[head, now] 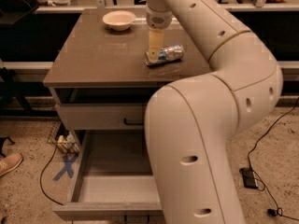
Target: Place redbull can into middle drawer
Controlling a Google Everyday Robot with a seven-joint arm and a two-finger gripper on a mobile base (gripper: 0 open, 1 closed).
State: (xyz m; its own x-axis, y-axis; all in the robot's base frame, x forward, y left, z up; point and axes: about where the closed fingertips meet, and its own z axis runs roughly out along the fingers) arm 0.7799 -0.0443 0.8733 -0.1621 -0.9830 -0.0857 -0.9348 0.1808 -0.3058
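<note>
Table with a flat brown top is standing on a speckled floor and carrying two things. A cream round bowl is sitting upright near the back edge, left of centre. The redbull can is lying on its side toward the right of the top, well apart from the bowl, its length running roughly left to right. The robot's tool is hanging from above at the can's left end. Beneath the top, the middle drawer is standing pulled out, its grey floor showing.
</note>
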